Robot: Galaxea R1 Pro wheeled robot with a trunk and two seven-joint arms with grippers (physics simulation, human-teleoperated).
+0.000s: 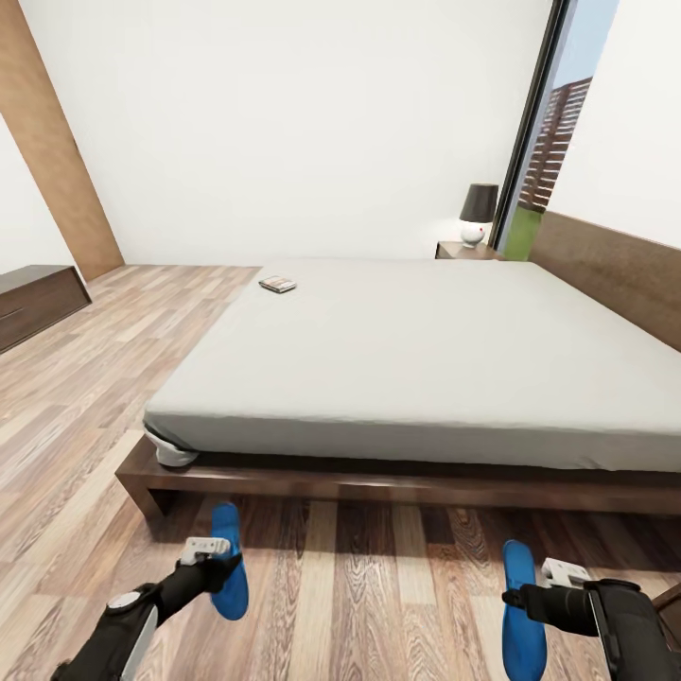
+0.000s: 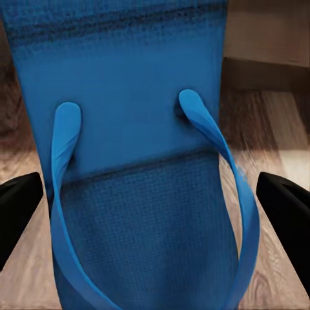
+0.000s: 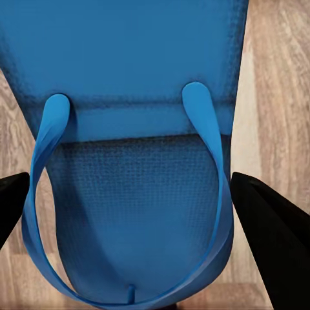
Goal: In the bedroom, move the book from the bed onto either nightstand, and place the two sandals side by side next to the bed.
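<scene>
The bed (image 1: 426, 350) stretches ahead on its dark wooden frame (image 1: 378, 482). Near its far left corner the book (image 1: 277, 284) lies flat on the mattress. Past the bed's far end stands the nightstand (image 1: 463, 251) with a dark-shaded lamp (image 1: 478, 213). Low over the floor in front of the frame, my left gripper (image 1: 225, 569) is shut across one blue sandal (image 1: 227, 525) (image 2: 142, 129), its fingers (image 2: 19, 200) at the sandal's two sides. Far to the right, my right gripper (image 1: 518, 598) is shut across the other sandal (image 1: 525, 643) (image 3: 129, 77) in the same way.
A long low dark cabinet (image 1: 38, 303) sits against the left wall beside a wooden panel (image 1: 52, 161). A tall window (image 1: 553, 142) is at the back right, and the headboard (image 1: 615, 274) runs along the bed's right. Wood-plank floor (image 1: 113, 378) lies left of the bed.
</scene>
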